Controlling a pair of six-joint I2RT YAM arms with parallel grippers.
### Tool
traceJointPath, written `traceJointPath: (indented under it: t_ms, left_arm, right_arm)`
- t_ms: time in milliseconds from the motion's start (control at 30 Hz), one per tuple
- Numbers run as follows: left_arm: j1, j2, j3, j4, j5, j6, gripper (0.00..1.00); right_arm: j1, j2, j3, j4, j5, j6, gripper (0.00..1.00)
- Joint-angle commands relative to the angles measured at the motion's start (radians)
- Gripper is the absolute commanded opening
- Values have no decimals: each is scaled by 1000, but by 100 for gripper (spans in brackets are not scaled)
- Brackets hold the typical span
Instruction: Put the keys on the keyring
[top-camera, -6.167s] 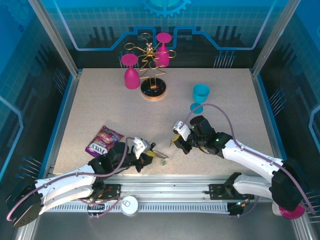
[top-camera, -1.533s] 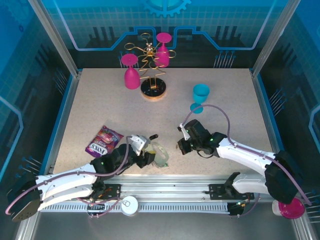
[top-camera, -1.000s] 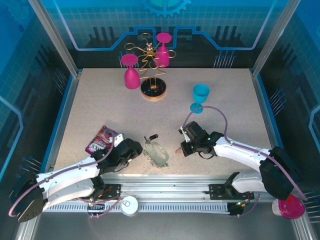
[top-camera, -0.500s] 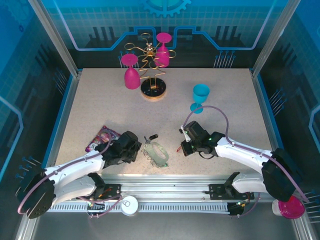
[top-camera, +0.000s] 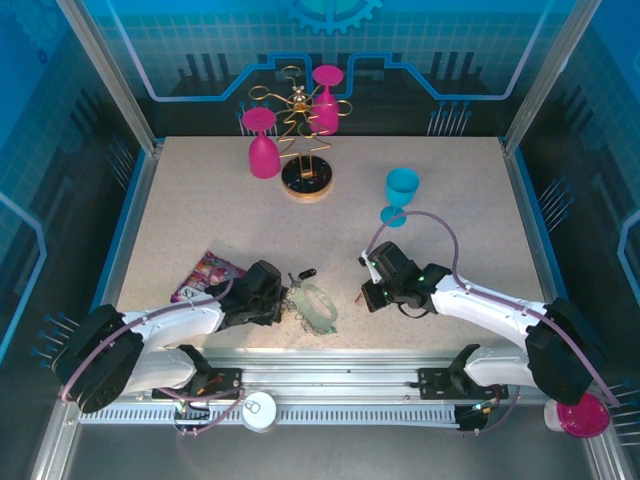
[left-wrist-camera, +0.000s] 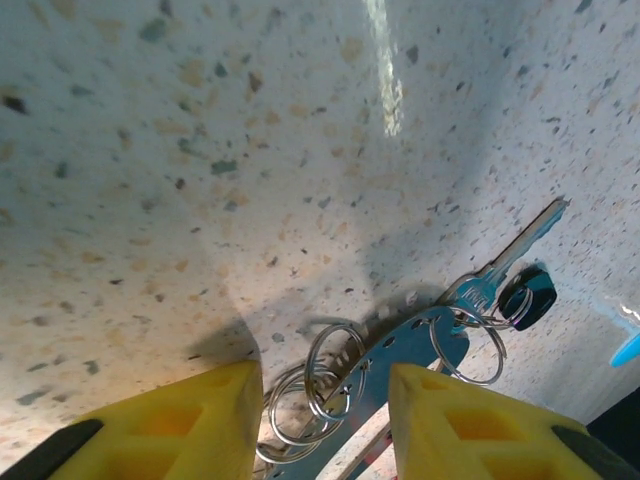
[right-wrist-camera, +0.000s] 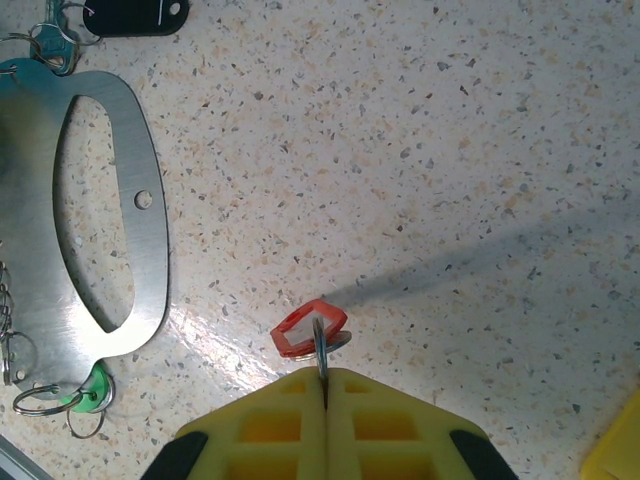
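Pinching the red key (right-wrist-camera: 310, 330) tight in the right gripper (right-wrist-camera: 325, 385) near the keyring (right-wrist-camera: 150, 250) — straddling its small rings (left-wrist-camera: 325, 365) with the left gripper (left-wrist-camera: 325, 390) parted.

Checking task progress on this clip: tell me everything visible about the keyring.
The keyring is a flat grey metal oval plate with a long oval cut-out and one small hole, lying flat on the speckled table near its front edge. A green tag and several thin wire rings sit at one end; a silver key with a black fob at the other. The rings lie between the open yellow fingers of the left gripper; contact is unclear.
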Motion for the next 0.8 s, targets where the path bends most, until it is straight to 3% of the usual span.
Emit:
traceJointPath:
  t_ms: [0, 767]
  left_arm:
    - [14, 15, -12, 37, 23, -31, 36]
    - [41, 92, -48, 136, 24, -48, 23]
  right_arm:
    - [-7, -22, -14, -6, -7, -7, 0]
    - [-6, -36, -11, -17, -9, -6, 0]
